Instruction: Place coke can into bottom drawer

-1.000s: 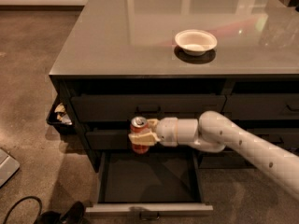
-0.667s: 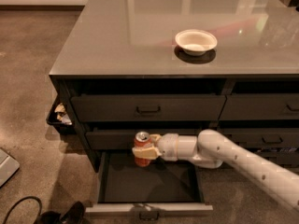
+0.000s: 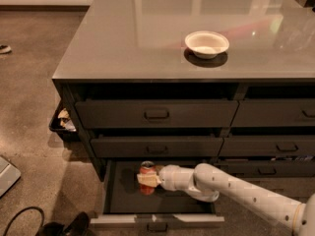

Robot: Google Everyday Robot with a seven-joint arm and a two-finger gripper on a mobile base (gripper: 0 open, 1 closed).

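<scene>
Off the bench's left edge, low down: a black bin with light clutter in it, tight against the side. On the floor off the front-left corner there's a black cable.

Bench: glossy grey top. The left column below the front edge has three wide drawers. The top drawer and middle drawer sit flush. The bottom drawer stands open toward the front, interior dark.

The coke can is upright inside the bottom drawer, left of its centre and nearer the back than the front lip. Its base is still above the drawer floor, being lowered.

The gripper is inside the open drawer too, coming in from the right, fingers clamped across the can's mid-body. The white arm runs from the gripper over the drawer's right side to the lower right, below the bench's front edge.

The white bowl sits on the top, right of centre and back from the front edge, well apart from the can. The right-column drawers are about as wide as the left ones, each with a small handle.
</scene>
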